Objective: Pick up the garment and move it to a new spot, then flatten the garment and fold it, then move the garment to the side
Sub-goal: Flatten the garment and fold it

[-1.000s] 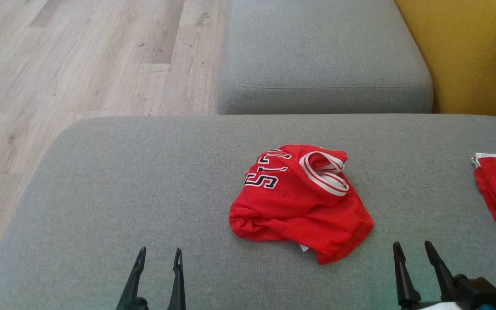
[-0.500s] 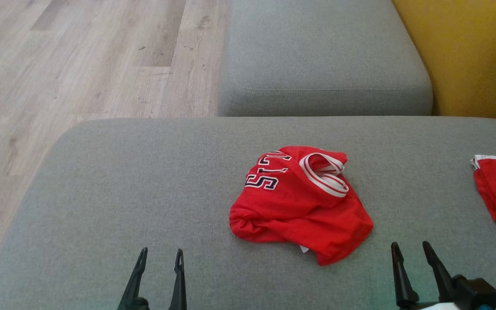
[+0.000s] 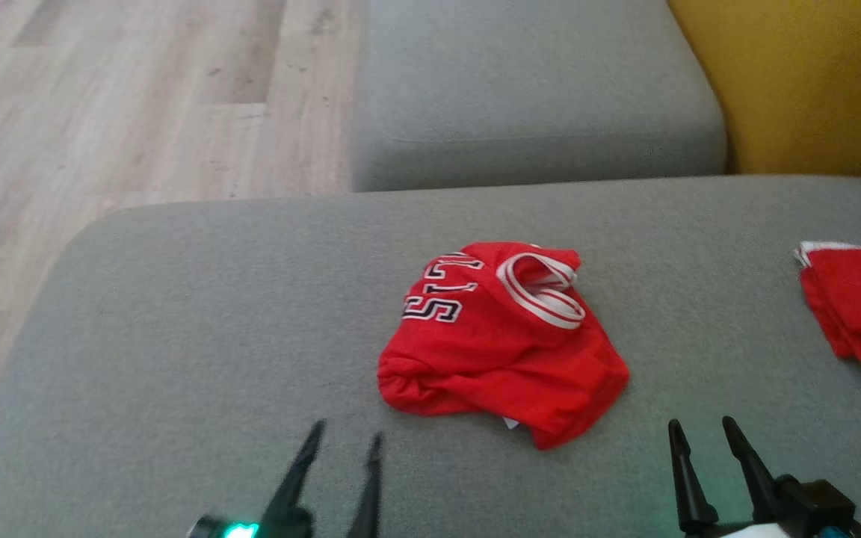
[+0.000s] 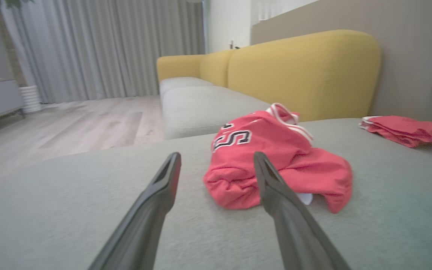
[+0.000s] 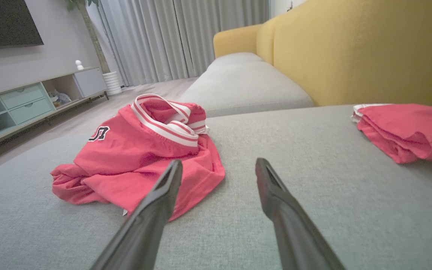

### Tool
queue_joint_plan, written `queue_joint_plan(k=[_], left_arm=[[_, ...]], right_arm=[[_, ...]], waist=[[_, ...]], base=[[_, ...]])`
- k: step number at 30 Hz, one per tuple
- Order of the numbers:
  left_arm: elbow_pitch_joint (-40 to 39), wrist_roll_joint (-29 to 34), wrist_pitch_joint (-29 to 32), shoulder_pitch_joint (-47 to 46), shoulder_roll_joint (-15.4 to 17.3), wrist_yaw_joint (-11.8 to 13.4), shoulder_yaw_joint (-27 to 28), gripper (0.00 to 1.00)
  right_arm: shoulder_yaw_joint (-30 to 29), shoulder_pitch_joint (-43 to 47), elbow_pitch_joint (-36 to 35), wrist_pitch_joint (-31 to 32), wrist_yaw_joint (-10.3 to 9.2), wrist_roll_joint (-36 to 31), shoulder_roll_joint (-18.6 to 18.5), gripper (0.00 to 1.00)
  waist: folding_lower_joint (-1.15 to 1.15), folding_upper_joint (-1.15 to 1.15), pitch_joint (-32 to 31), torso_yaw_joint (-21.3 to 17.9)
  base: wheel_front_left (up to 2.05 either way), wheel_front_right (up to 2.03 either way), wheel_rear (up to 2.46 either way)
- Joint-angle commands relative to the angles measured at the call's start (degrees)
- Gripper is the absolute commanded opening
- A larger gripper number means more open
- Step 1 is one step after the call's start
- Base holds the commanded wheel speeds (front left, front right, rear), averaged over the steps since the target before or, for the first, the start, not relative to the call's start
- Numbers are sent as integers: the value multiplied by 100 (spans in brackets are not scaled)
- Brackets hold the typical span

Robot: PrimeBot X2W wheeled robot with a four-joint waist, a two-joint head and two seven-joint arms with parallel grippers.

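Note:
A crumpled red garment (image 3: 501, 344) with white-striped trim and dark lettering lies in a heap on the grey sofa cushion (image 3: 176, 336). My left gripper (image 3: 346, 436) hovers open near the cushion's front, just left of the heap, nothing between its fingers. In the left wrist view the garment (image 4: 276, 157) sits right beyond the open left gripper (image 4: 216, 155). My right gripper (image 3: 702, 427) is open near the front right, a little right of the heap. The right wrist view shows the garment (image 5: 141, 150) ahead and left of the right gripper (image 5: 219, 162).
A second red garment (image 3: 853, 310), folded, lies at the cushion's right edge, and appears in the right wrist view (image 5: 407, 129). Another grey cushion (image 3: 535, 90) and a yellow backrest (image 3: 804, 82) lie beyond. Wooden floor (image 3: 102, 134) is to the left.
My left gripper has moved right, closer to the red heap. The head camera has shifted a little, so the whole scene sits slightly left. The right gripper and the garment stay put.

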Motion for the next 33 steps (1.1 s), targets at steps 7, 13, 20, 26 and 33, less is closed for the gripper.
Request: queue_joint_plan(k=[7,13,20,26,33], left_arm=[[528,-176,-54,-1556,-60,-466,-915,100],[1465,-365,-54,-2668,-60,-497,-1769,100],[2710,-756,-55,-4018,-60,-274,-2403,100],[3816,-689,-19,-4793,-60,67,-2607,100],[5152,-730,309,-5326,-60,369,-2753,100]], right_arm=[[226,-400,-235,-63,39,-134,-37,100],[400,-564,-280,-63,39,-252,-37,100],[688,-777,-359,-63,39,-312,-37,100],[746,-870,-367,-63,39,-276,-37,100],[924,-1000,-329,-63,39,-214,-37,100]], waist=[[0,0,410,-774],[0,0,729,-1448],[0,0,1319,-2079],[0,0,1600,-2364],[0,0,1784,-2535]], base=[[0,0,0],[0,0,0],[0,0,0],[0,0,0],[0,0,0]])
